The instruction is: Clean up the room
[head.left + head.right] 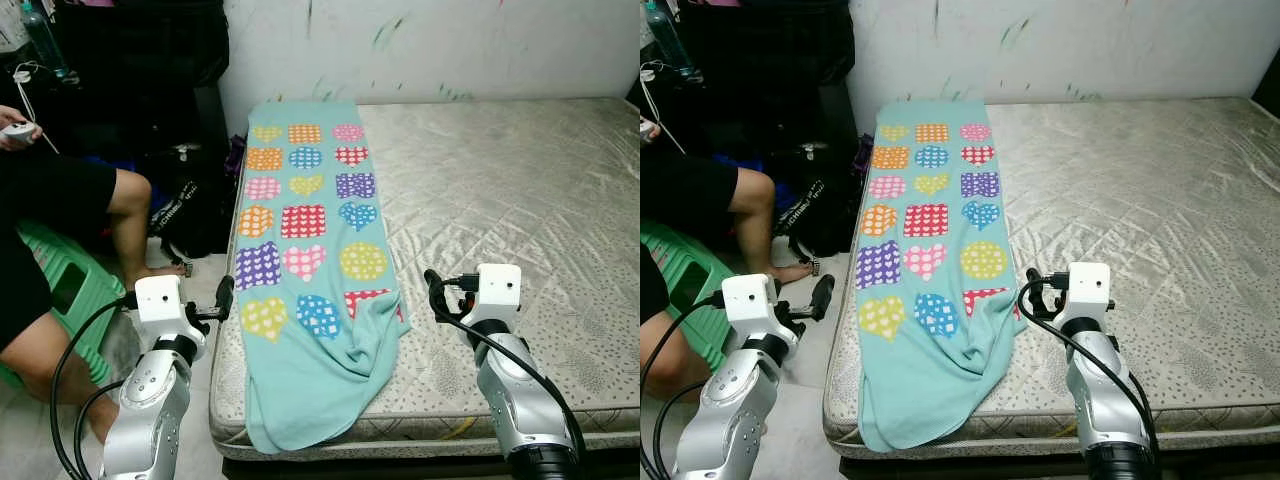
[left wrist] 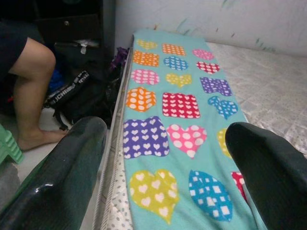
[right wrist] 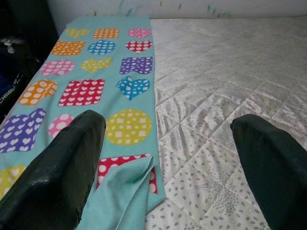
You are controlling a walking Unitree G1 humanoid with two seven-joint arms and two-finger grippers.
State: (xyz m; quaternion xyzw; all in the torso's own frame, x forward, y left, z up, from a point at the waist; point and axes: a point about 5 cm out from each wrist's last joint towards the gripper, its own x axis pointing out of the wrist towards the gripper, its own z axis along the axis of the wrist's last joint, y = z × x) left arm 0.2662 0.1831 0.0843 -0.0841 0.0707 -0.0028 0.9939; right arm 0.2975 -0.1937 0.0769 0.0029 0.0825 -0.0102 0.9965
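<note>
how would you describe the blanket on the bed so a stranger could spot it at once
Find the bare quilted mattress against the white wall. Along its left edge lies a long turquoise blanket, its near end drooping over the foot. Its rows of bright dotted hearts and patches mark it out.

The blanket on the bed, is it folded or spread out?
Folded lengthwise. The blanket lies as a long strip along the mattress edge, and its near corner is turned over, showing the plain side.

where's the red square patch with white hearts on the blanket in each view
left eye view: red square patch, middle of the blanket.
right eye view, centre-left.
left wrist view, upper centre, beyond the left hand's fingers.
right wrist view, upper left.
Shared landmark: blue heart beside it.
</note>
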